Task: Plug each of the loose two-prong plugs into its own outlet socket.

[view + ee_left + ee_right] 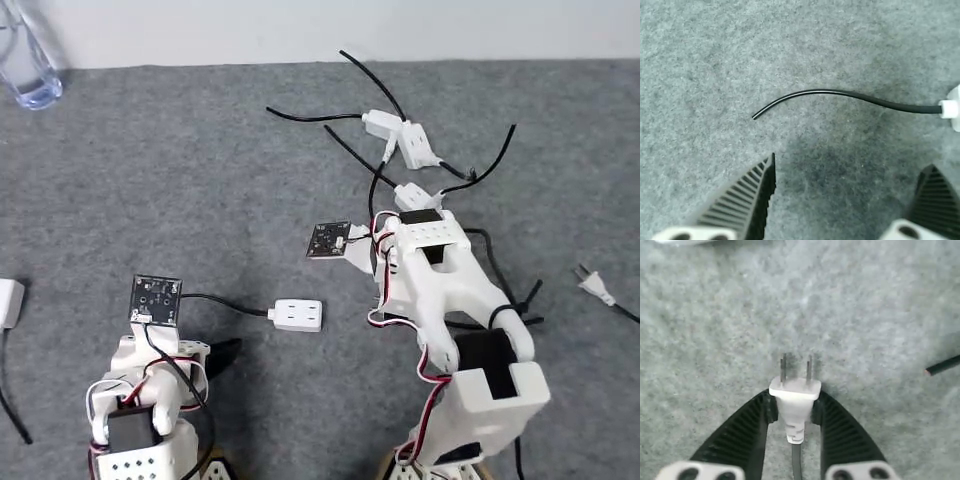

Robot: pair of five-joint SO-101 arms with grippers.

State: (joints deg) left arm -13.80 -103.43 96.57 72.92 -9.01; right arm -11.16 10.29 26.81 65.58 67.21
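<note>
My right gripper (795,401) is shut on a white two-prong plug (794,392), prongs pointing away from it just above the grey carpet. In the high view that plug (412,193) sits at the tip of the right arm, just right of a white outlet socket (412,146) that has a black cord at its far end. My left gripper (852,167) hangs open over the carpet with nothing between its fingers. Ahead of it a black cord (840,93) runs to the same white socket (298,315). A loose plug (598,287) lies at the far right.
Loose black cords (495,160) curl around the far socket and beside the right arm. A clear glass (27,72) stands at the back left. A white object (8,302) lies at the left edge. A cut cord end (942,365) lies near the held plug.
</note>
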